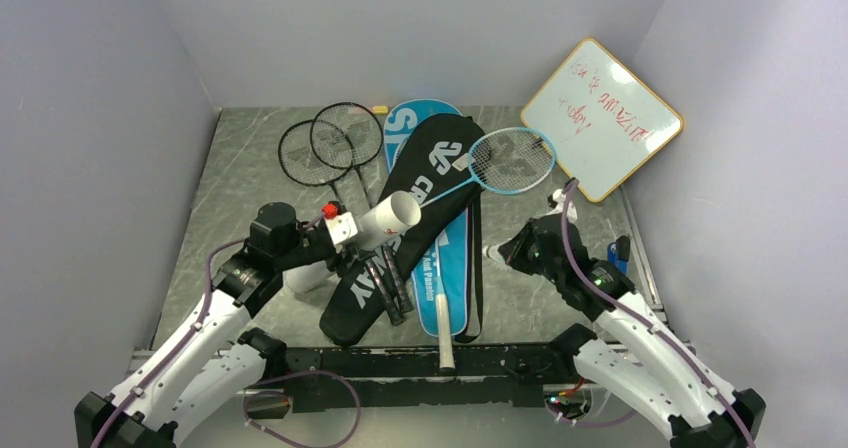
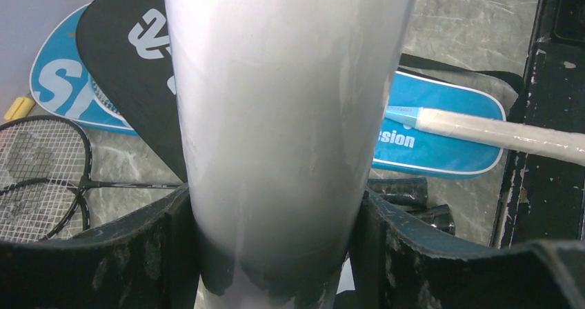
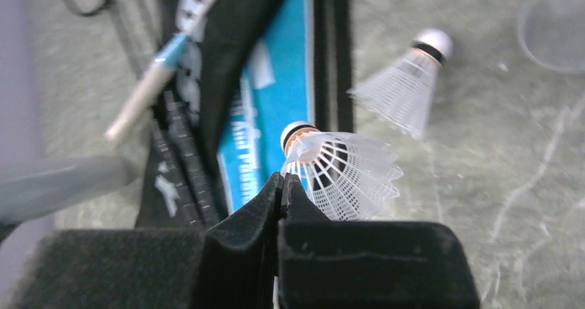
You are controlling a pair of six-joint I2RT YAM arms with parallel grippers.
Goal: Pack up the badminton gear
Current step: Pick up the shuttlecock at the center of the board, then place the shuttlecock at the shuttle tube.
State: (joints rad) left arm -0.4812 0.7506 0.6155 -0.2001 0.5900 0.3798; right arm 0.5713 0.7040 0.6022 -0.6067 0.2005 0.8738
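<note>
My left gripper [image 1: 338, 233] [image 2: 276, 254] holds the lower end of the white cardboard tube [image 1: 385, 218] [image 2: 283, 102], which tilts up with its open mouth toward the covers. At the table's right side, my right gripper [image 1: 500, 252] [image 3: 283, 179] is shut, pinching the skirt edge of a white shuttlecock [image 3: 341, 171]. Another shuttlecock [image 3: 407, 88] lies on the table beyond it. The black cover [image 1: 420, 218] lies on the blue cover [image 1: 418, 126]. The light-blue racket [image 1: 512, 160] rests across them. Two black rackets [image 1: 330, 148] lie at the far left.
A wood-framed whiteboard [image 1: 603, 118] with red writing leans at the back right corner. A small yellow marker [image 1: 380, 109] lies by the back wall. The black rackets' grips [image 1: 388, 286] rest on the black cover near my left arm. The black front rail [image 1: 420, 363] runs along the near edge.
</note>
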